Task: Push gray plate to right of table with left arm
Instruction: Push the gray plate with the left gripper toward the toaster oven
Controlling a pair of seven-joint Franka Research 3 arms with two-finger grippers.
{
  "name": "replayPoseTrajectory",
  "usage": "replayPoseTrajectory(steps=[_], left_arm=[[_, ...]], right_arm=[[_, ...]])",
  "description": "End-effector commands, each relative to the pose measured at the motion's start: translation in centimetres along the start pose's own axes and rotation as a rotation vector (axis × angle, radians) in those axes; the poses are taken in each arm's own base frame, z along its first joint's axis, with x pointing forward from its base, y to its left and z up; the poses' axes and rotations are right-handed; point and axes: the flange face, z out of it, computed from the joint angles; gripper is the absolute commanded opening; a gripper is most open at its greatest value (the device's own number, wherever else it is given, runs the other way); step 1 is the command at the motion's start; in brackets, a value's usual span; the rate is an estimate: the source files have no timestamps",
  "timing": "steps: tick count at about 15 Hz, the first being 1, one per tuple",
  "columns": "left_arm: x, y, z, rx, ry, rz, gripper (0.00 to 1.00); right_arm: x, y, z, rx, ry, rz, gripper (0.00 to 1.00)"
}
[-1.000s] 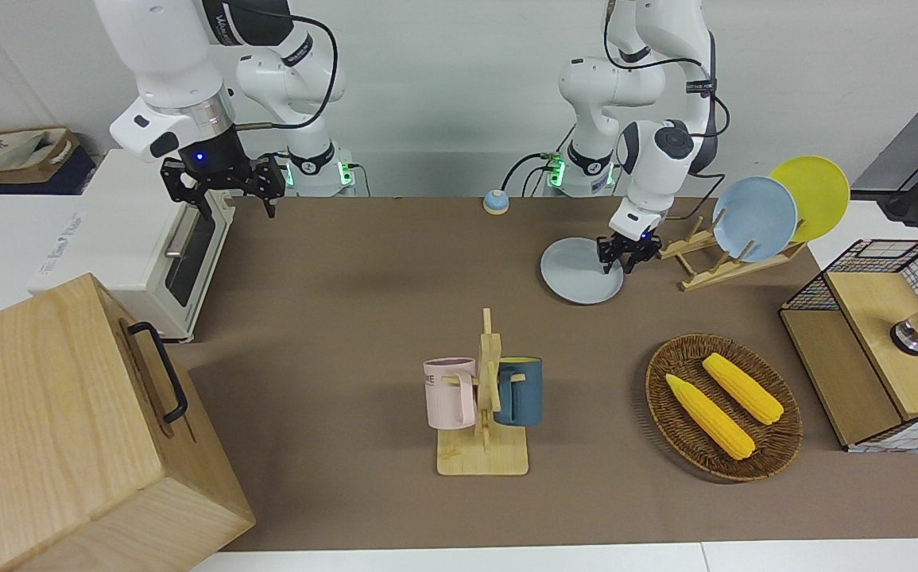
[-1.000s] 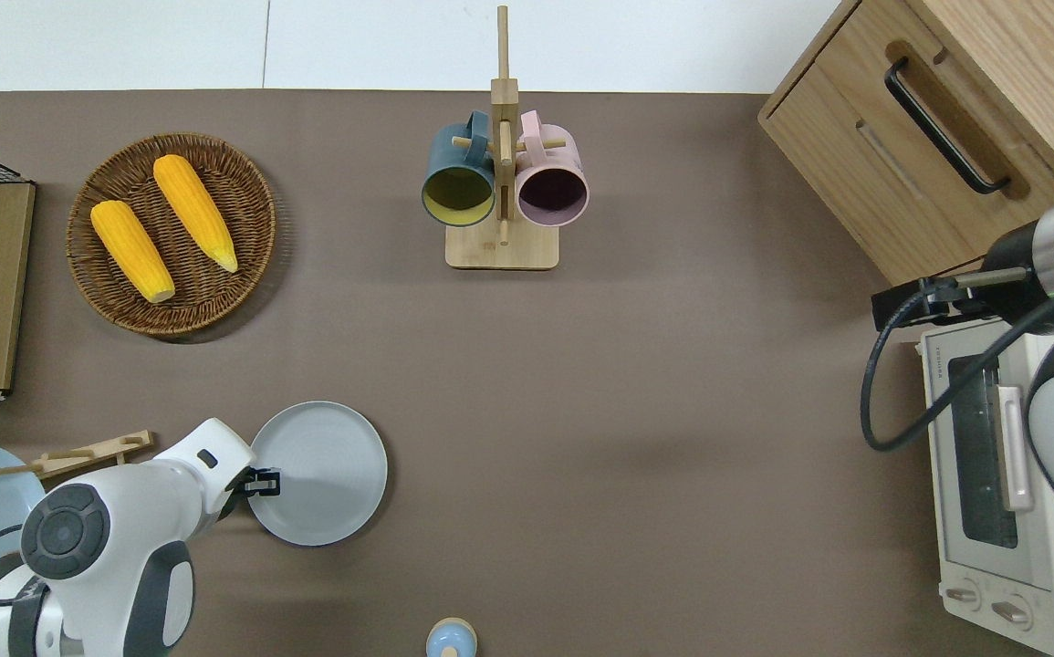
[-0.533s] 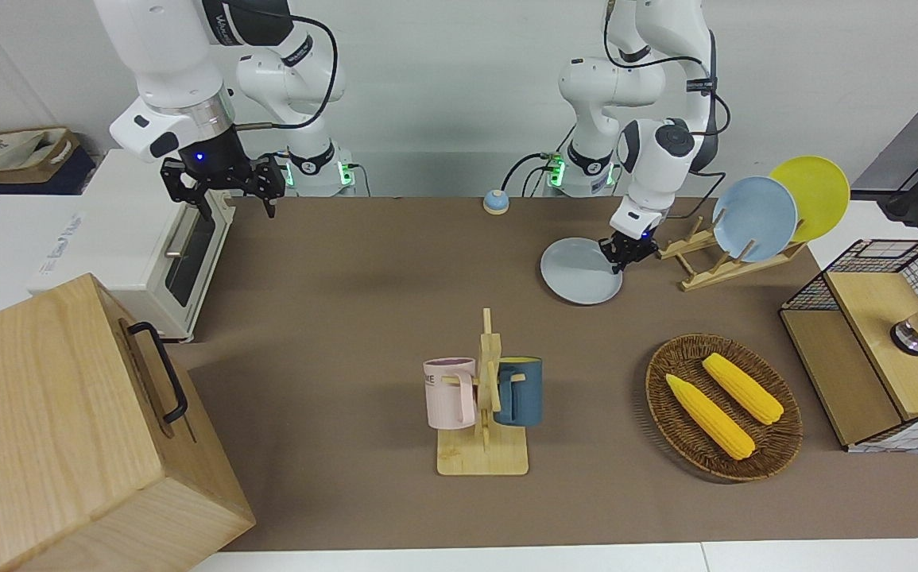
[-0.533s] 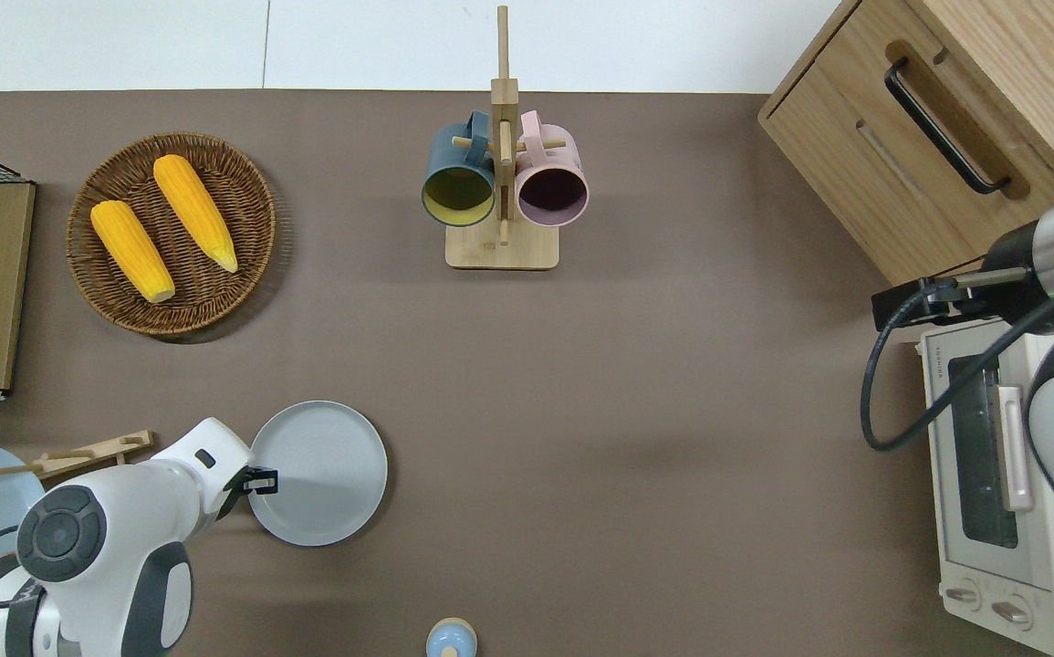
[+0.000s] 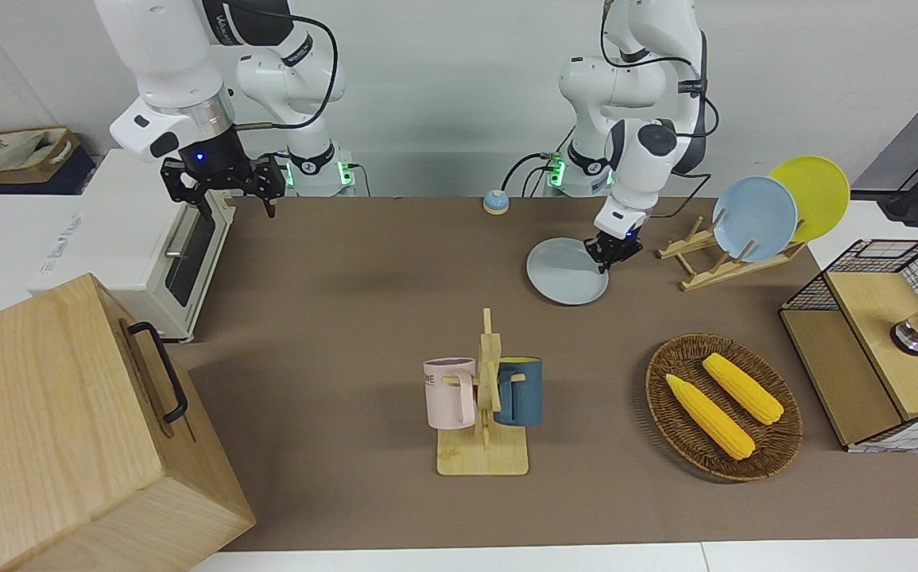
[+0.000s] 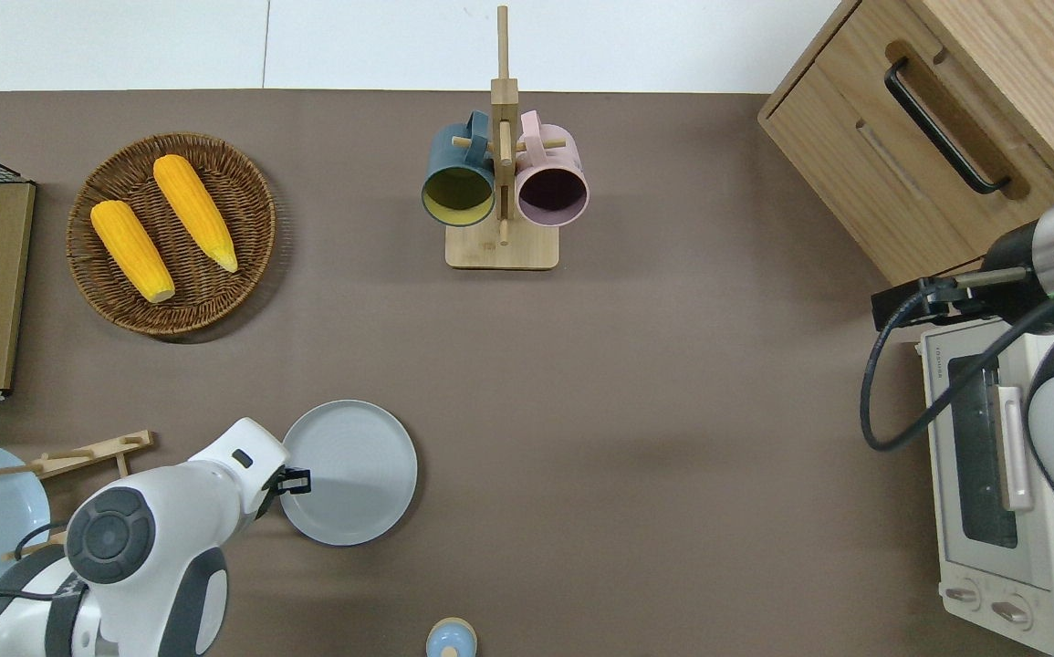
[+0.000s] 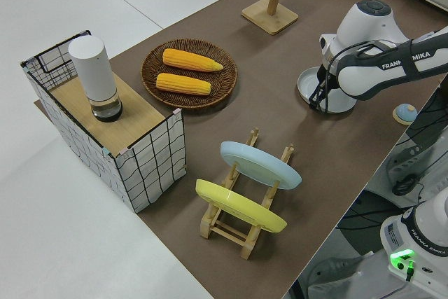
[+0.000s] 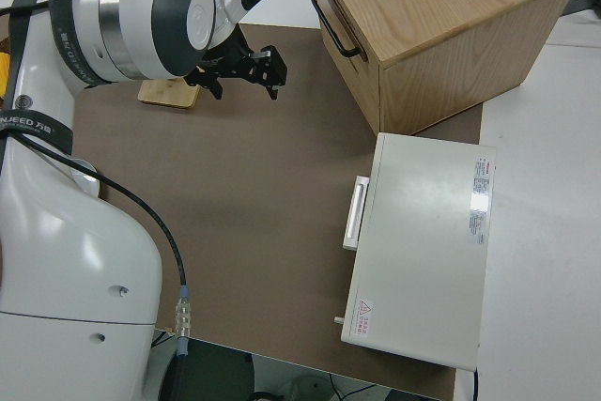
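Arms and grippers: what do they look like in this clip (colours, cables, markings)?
Both arms are glossy white jointed Frankas with dark gray round joint caps and black cables looping along them. The left arm carries black "FRANKA EMIKA" lettering on its forearm. The left gripper and right gripper are black with skeletal fingers; a blue light glows above the right one. Green lights glow at both arm bases.

Surface: the table [image 6: 636,383], matte brown top, white edges.
Centre-far, 12 o'clock in the overhead view: wooden mug rack [image 6: 501,246].
10 o'clock: wicker basket [image 6: 216,301].
9 o'clock, table end: wire-sided wooden box [image 5: 864,349].
8 o'clock: wooden plate rack [image 5: 705,266].
7 o'clock: the gray plate [image 6: 353,474], lying flat.
6 o'clock, near edge: small blue bell [image 6: 451,639].
4 o'clock: white toaster oven [image 6: 992,511].
1 o'clock: wooden cabinet [image 6: 892,173].
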Motion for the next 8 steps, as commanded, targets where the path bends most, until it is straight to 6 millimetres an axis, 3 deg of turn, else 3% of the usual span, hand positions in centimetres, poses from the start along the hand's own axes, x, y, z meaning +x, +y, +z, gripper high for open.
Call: replayPoseTrajectory(steps=[1, 4, 8], left_arm=[[-1.2, 5.5, 2.2, -0.002, -0.01, -0.031, 0.0], [-1.5, 10.6, 2.2, -0.013, -0.001, -0.084, 0.0], [-2.3, 15.1, 1.5, -0.03, 0.012, -0.125, 0.0]], right_arm=[[-0.3, 0.0, -0.4, 0.006, -0.002, 0.004, 0.983], [-0.3, 0.0, -0.3, 0.006, -0.003, 0.004, 0.983], [-0.3, 0.0, -0.3, 0.006, -0.003, 0.004, 0.983]])
